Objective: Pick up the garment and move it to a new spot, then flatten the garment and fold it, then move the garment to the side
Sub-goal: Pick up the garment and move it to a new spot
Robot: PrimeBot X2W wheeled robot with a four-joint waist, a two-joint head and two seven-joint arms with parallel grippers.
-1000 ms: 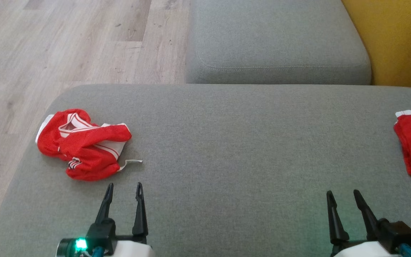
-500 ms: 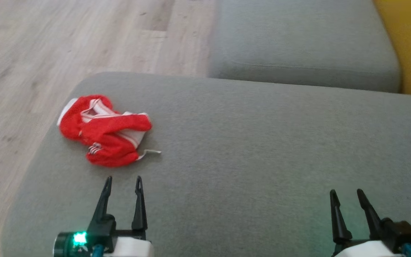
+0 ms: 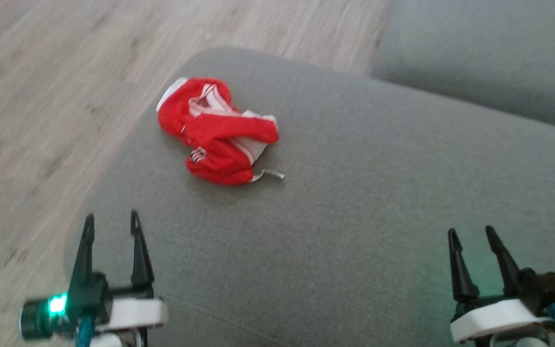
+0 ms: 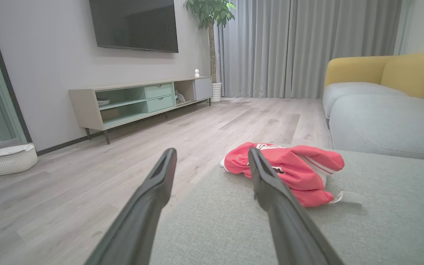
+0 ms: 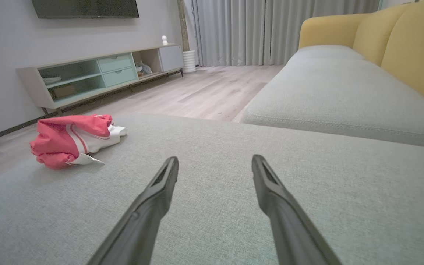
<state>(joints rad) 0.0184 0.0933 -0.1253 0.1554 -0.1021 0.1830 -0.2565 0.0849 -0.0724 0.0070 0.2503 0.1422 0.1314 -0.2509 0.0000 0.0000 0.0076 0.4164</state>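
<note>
A crumpled red garment (image 3: 216,133) with white stripes and a loose white tag lies near the far left corner of the grey cushion (image 3: 354,193). It also appears in the left wrist view as a red garment (image 4: 293,165) just beyond my right-hand finger, and at the left of the right wrist view as a red garment (image 5: 70,138). My left gripper (image 3: 110,222) hovers open over the cushion's near left edge, short of the garment, with nothing between its fingers. My right gripper (image 3: 471,237) stands open and empty over the cushion's near right.
Wooden floor (image 3: 41,120) borders the cushion on the left and far side. A second grey sofa seat (image 3: 489,62) lies beyond at the right, with a yellow backrest (image 5: 410,48). A TV cabinet (image 4: 138,101) and a white basket (image 4: 9,158) stand across the room.
The head camera has swung left, so the garment now sits higher and further right in the picture and the red cloth at the right edge has left it. Both grippers stay open.
</note>
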